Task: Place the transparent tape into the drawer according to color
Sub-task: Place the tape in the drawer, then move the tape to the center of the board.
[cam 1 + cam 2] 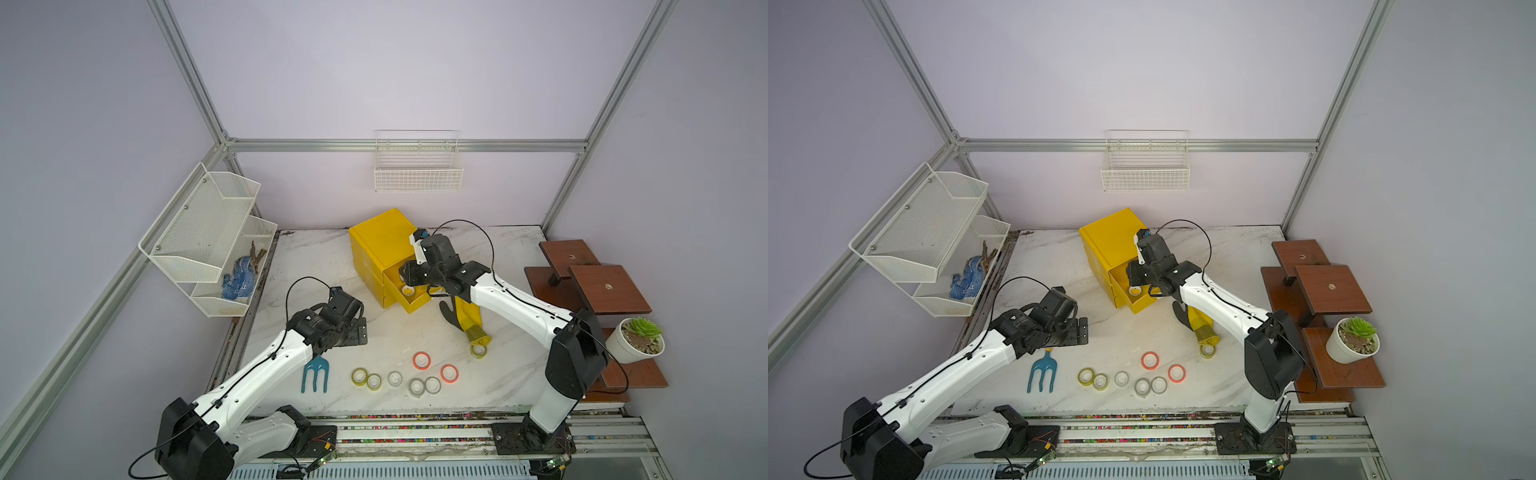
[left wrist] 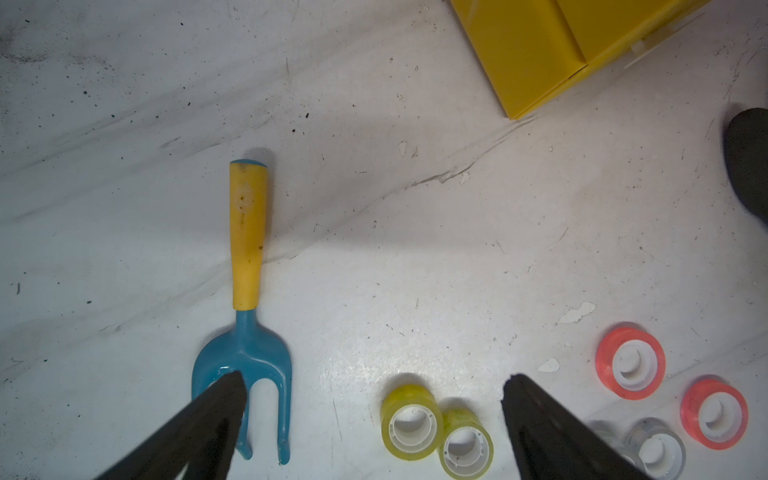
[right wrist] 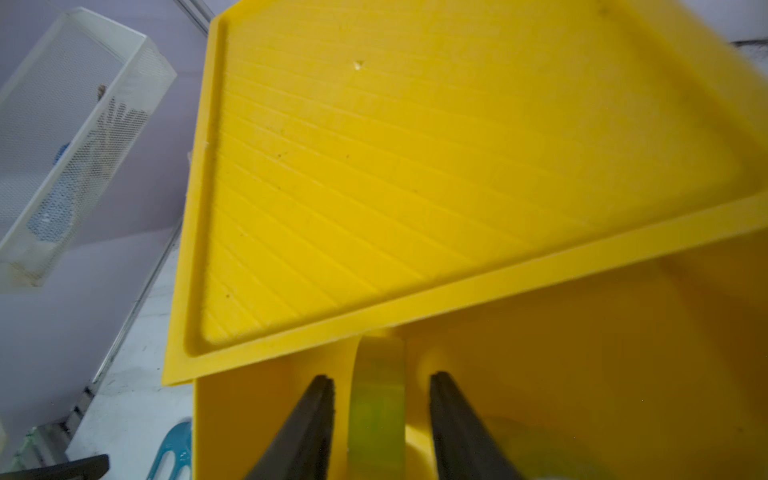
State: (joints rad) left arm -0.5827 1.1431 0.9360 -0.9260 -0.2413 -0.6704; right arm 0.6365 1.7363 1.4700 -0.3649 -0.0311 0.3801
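— Where is the tape relative to your right gripper (image 3: 380,380)?
— A yellow-green roll (image 3: 377,407) stands on edge between its parted fingers, with a gap on each side, within the pulled-out drawer (image 3: 582,353).
— And your left gripper (image 2: 375,377)?
— It is spread wide and holds nothing, above the table (image 2: 415,249). The two yellow-green rolls (image 2: 411,422) lie near its tips.

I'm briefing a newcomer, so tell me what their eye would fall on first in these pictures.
The bright yellow cabinet in the middle of the table, with a drawer pulled out. The right gripper is open over it, and a yellow-green tape roll stands on edge between its parted jaws. Near the front edge lie loose rolls, the orange-red rolls brightest, and a blue garden fork.
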